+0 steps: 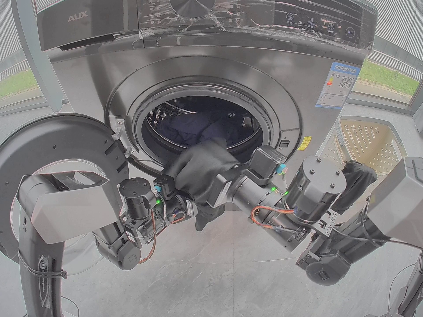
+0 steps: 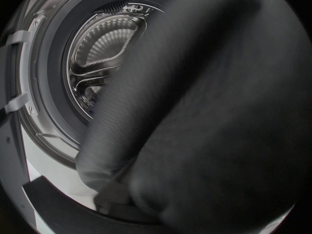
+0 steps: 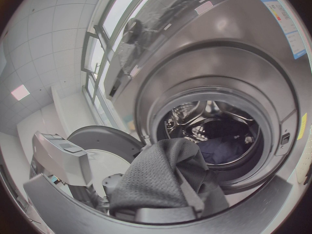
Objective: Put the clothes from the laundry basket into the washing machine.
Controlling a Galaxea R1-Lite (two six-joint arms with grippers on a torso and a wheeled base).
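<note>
The washing machine (image 1: 304, 80) stands in front of me with its drum mouth (image 1: 145, 111) uncovered, and dark navy clothes (image 1: 194, 126) lie inside it (image 3: 224, 150). A dark grey mesh garment (image 1: 200, 168) hangs just before the lower rim of the mouth, between my two arms. My right gripper (image 1: 216, 183) comes in from the right and is shut on this garment (image 3: 156, 176), which drapes over it. My left gripper (image 1: 187, 205) meets the same garment (image 2: 208, 114) from the left, buried under the cloth. The beige laundry basket (image 1: 370, 141) stands on the floor to the machine's right.
The round door (image 1: 57, 155) is swung fully open to the left of the drum, close behind my left arm, and it also appears in the right wrist view (image 3: 97, 143). Pale tiled floor (image 1: 229, 269) lies below the arms. Windows run along both sides.
</note>
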